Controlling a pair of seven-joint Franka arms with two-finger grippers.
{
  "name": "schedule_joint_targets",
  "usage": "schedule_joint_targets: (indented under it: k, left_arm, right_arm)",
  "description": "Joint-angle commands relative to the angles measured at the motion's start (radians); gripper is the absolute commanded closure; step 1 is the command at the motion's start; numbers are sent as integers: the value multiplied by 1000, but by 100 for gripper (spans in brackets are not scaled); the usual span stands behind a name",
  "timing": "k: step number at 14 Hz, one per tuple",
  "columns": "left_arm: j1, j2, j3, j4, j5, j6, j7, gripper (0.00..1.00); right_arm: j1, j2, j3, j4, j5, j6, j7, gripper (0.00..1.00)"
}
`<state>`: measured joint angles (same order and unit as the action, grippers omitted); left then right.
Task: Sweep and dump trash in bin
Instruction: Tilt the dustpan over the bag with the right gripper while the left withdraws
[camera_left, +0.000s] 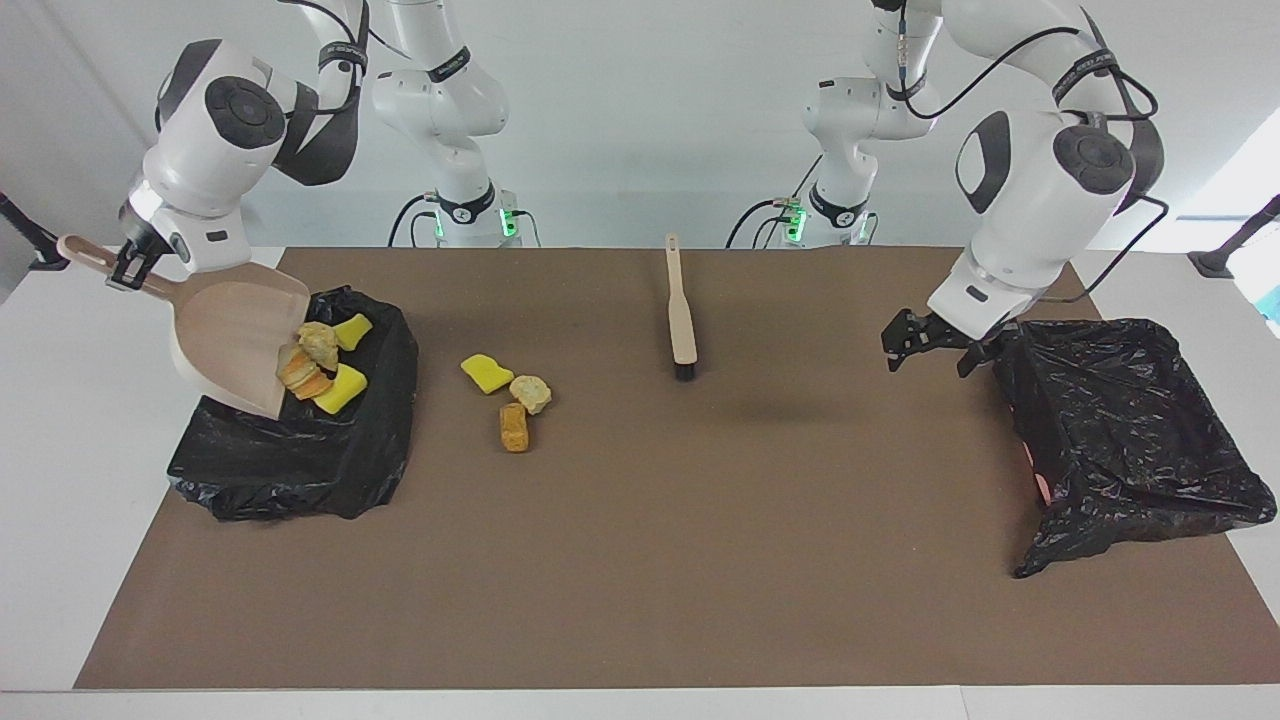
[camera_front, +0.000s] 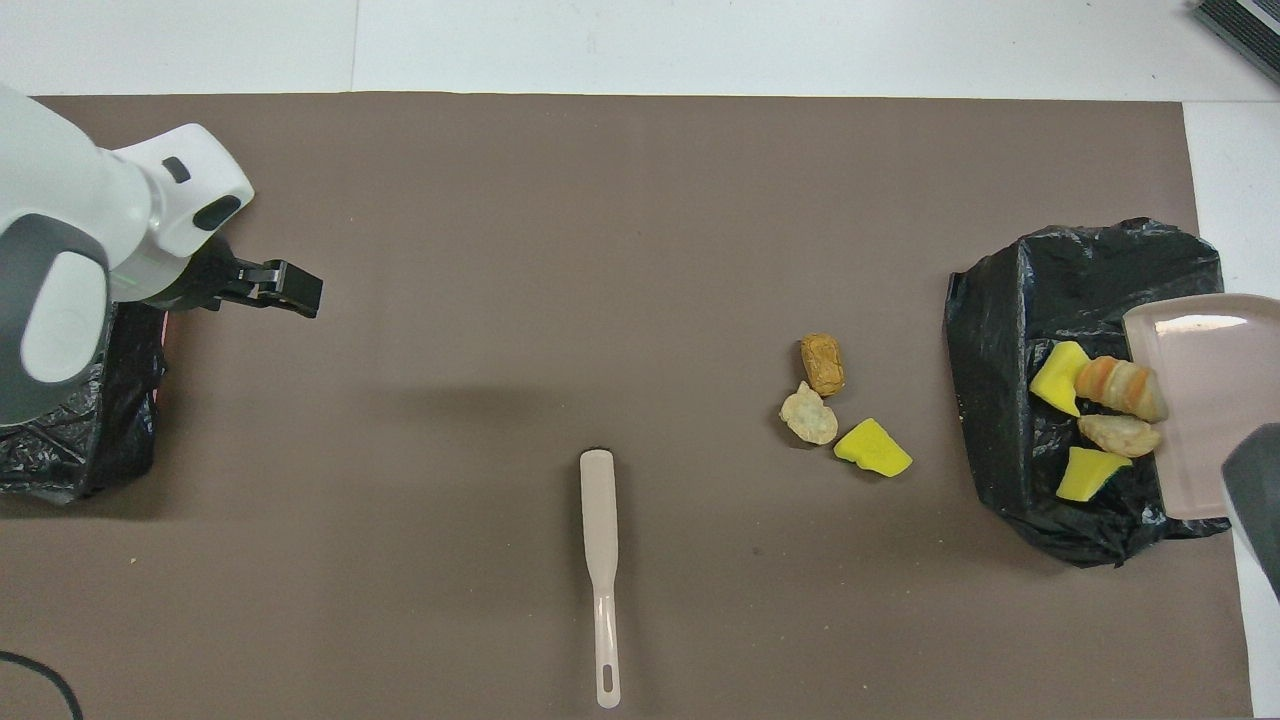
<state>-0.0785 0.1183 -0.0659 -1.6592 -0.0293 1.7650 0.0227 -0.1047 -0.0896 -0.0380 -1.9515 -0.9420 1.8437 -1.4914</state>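
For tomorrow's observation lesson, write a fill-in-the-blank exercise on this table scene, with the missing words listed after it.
1. The right pincer grips the handle of the tilted ____.
2. ____ scraps of trash lie on the brown mat, none of them in a bin.
3. The brush lies on the mat with no pincer on it, its dark bristles pointing ____ the robots.
4. The left pincer is open and holds ____.

Missing words: dustpan; three; away from; nothing

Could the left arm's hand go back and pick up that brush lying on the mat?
Probably yes. The left hand is open and empty, over the mat beside a black bin bag. Nothing lies between it and the brush, whose handle is uncovered.
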Motion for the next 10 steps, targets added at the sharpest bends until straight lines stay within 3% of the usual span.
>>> schedule_joint_targets:
  k: [1, 5, 8, 10]
  left_arm:
    - [40, -60, -3, -10, -17, -50, 53, 0]
    - [48, -141, 21, -8, -4, -111, 40, 0]
    - [46, -143, 20, 71, 15, -206, 49, 0]
    - [46, -146, 21, 70, 17, -208, 62, 0]
  right_arm:
    - [49, -15, 3, 16, -55, -73, 6, 100]
    - [126, -25, 4, 66, -77, -208, 7, 100]
    - [129, -54, 20, 71, -75, -251, 5, 100]
    - [129, -68, 62, 112, -66, -338, 14, 100]
